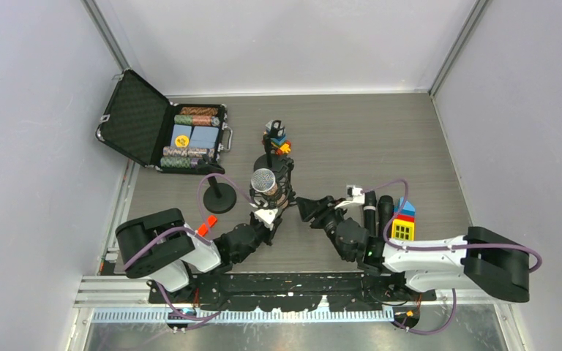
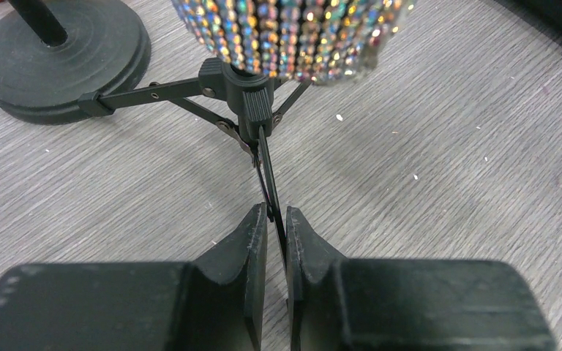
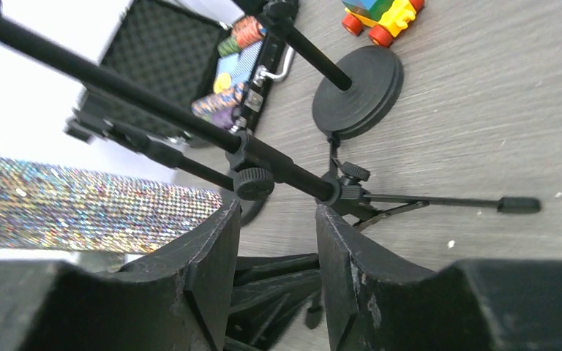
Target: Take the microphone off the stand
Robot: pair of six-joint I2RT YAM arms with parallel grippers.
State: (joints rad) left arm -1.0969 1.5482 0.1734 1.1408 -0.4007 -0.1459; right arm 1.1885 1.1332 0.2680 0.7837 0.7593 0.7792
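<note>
Top external: microphone [image 1: 263,180] in stand [image 1: 287,175], frame centre, grille toward camera, long axis roughly upright. Left gripper [image 2: 276,216] jaws narrow, pinching stand leg. Right gripper [image 3: 276,212] jaws parted, empty, short of stand.

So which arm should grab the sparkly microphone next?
The right. The right gripper is open with the microphone just beside it; the left gripper is shut on a stand leg, busy steadying it.
</note>
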